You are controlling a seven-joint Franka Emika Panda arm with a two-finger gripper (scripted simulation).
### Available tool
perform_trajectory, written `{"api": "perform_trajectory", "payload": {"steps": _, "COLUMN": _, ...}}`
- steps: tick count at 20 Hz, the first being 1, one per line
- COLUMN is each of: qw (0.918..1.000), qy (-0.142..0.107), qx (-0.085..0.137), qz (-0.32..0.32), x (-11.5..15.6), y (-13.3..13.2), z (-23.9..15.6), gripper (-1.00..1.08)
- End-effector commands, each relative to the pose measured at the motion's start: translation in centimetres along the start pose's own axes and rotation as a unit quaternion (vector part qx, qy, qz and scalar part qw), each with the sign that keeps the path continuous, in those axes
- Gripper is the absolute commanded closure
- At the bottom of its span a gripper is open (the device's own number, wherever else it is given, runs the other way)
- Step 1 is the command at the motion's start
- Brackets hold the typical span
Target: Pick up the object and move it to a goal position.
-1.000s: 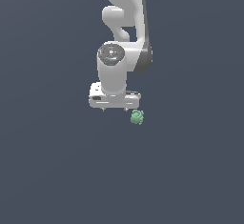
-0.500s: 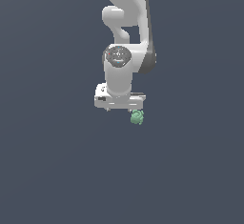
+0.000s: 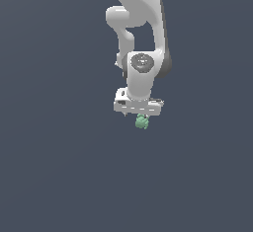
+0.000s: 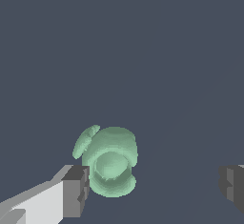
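gripper (image 4: pixel 155 187): wide open, holding nothing; gap between the pads far wider than the blob
fingers (image 4: pixel 76 191): dark grey pads on white bodies, one at each side of the wrist view; second pad cut by the frame edge
blob (image 4: pixel 108 160): mint-green, lumpy, rounded; sits between the fingers, right against one pad, contact unclear; well apart from the other pad
blob, exterior view (image 3: pixel 142 122): just under the gripper's white bar (image 3: pixel 138 107), towards the exterior view's right end of it
arm (image 3: pixel 142 33): white, comes down from the top, wrist pointing down
floor (image 3: pixel 59 167): flat dark grey-blue
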State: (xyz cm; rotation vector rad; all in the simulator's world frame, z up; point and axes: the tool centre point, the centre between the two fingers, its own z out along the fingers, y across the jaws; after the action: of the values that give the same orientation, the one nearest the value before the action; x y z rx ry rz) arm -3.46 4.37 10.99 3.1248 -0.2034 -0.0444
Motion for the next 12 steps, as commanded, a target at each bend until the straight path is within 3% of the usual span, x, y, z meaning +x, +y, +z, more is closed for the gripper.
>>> {"api": "perform_trajectory", "payload": {"steps": 1, "qw": 0.9999, "qy": 0.005, "qx": 0.002, "qz": 0.011, "x": -0.6, "y": -1.3, "z": 0.7, "gripper": -0.92}}
{"api": "perform_trajectory", "payload": {"steps": 12, "qw": 0.9994, "qy": 0.014, "qx": 0.006, "qz": 0.032, "x": -1.9, "y": -3.7, "z": 2.0, "gripper": -0.92}}
